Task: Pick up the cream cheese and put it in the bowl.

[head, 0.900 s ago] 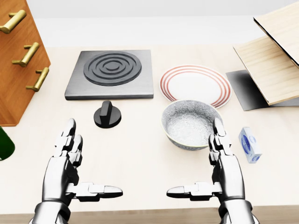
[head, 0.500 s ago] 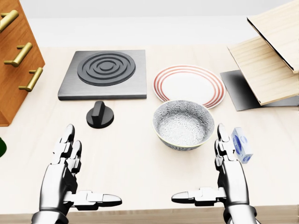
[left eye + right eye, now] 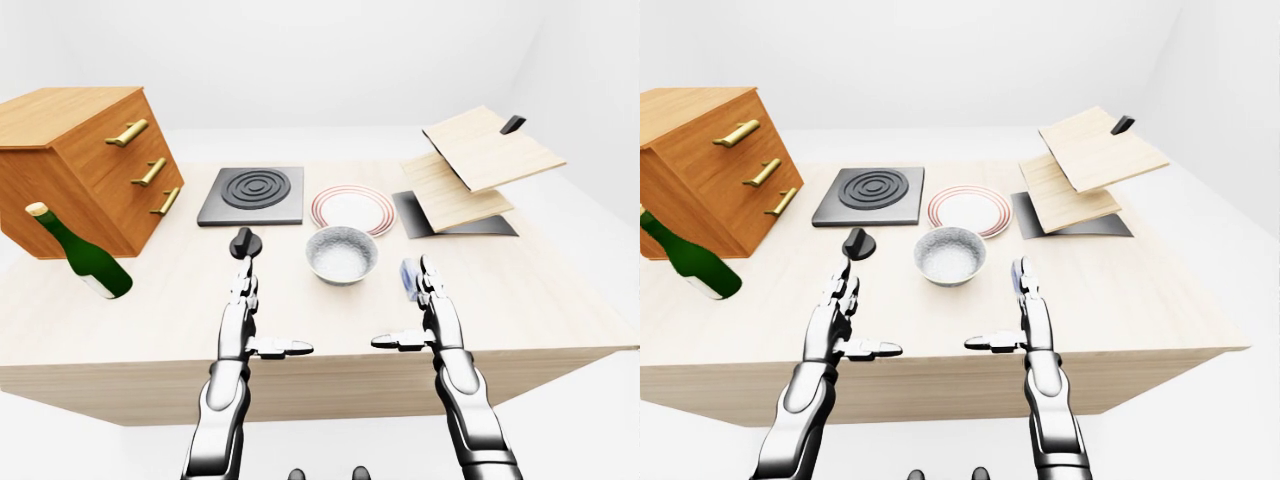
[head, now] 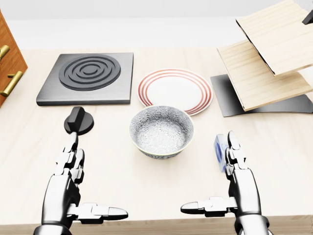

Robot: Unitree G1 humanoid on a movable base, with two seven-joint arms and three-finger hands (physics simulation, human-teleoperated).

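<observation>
The cream cheese (image 4: 219, 148) is a small blue and white box lying on the table, its right edge hidden behind my right hand's fingers. The grey patterned bowl (image 4: 162, 130) stands empty to its left, in the middle of the head view. My right hand (image 4: 222, 183) is open, fingers up and thumb pointing left, right in front of the box and just touching its edge in the picture. My left hand (image 4: 80, 188) is open and empty at the lower left, below a black knob (image 4: 78, 121).
A red-rimmed plate (image 4: 175, 90) lies above the bowl. A black stove plate (image 4: 87, 77) is at the upper left. Wooden boards on a dark stand (image 4: 266, 68) are at the upper right. A wooden drawer cabinet (image 3: 90, 165) and a green bottle (image 3: 80, 255) stand at the left.
</observation>
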